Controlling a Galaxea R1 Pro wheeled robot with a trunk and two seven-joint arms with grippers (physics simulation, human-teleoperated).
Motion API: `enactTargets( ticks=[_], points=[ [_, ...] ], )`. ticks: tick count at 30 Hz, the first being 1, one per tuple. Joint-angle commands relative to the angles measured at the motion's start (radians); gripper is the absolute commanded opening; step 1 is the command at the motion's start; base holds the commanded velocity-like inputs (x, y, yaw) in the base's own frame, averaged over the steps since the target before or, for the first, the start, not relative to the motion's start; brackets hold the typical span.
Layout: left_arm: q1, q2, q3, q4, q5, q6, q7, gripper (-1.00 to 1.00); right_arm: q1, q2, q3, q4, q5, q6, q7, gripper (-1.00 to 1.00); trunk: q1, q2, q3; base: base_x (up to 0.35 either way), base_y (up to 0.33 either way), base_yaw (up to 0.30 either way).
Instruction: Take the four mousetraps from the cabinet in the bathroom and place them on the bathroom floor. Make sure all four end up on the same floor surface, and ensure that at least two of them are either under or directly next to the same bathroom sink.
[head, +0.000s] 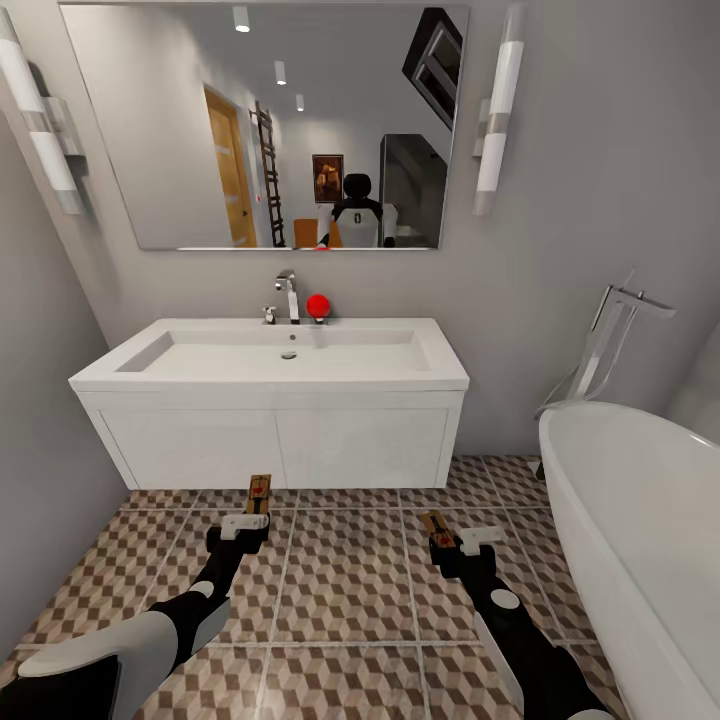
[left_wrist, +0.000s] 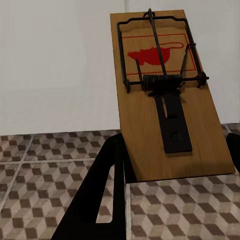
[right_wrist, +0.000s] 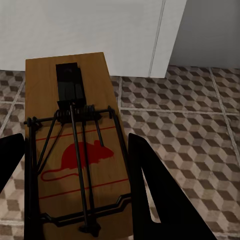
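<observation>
item: two mousetraps, one held in each gripper, fingers closed on the boards. left gripper (head: 246, 524) carried the left mousetrap (head: 259, 493) at 12 o'clock, just before the sink unit (head: 270, 440); right gripper (head: 470, 545) carried the right mousetrap (head: 436, 526). handling advice: lower each flat onto the bathroom floor (head: 340, 600) beside the unit before parting the fingers.

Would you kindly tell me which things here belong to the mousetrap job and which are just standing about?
Job:
- left claw holding a mousetrap
- right claw holding a second mousetrap
- tiled floor
- sink

Standing about:
- mirror
- bathtub
- red ball
</observation>
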Motion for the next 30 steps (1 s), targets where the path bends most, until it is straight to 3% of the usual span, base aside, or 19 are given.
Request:
enactTargets(
  ticks=[1,8,23,30],
  points=[
    [-0.001,0.001,-0.008,-0.004,0.0,-0.002,0.01,-1.0,0.0,-0.001,0.004,-0.002,-0.008,0.005,-0.008,-1.0,0.0,0.0,-0.001,0.0,0.0,0.0],
    [-0.001,0.001,-0.008,-0.004,0.0,-0.002,0.01,-1.0,0.0,-0.001,0.005,-0.002,-0.008,0.005,-0.008,-1.0,0.0,0.0,-0.001,0.0,0.0,0.0],
    [-0.001,0.001,-0.008,-0.004,0.0,-0.002,0.01,-1.0,0.0,0.0,0.004,-0.007,-0.007,0.002,-0.009,-1.0,0.057,-0.105,-0.048,0.0,0.0,0.0],
    [-0.001,0.001,-0.009,-0.004,0.0,-0.002,0.01,-1.0,-0.001,0.002,0.0,-0.015,0.036,0.006,-0.011,-1.0,0.084,-0.154,-0.07,0.0,0.0,0.0]
  ],
)
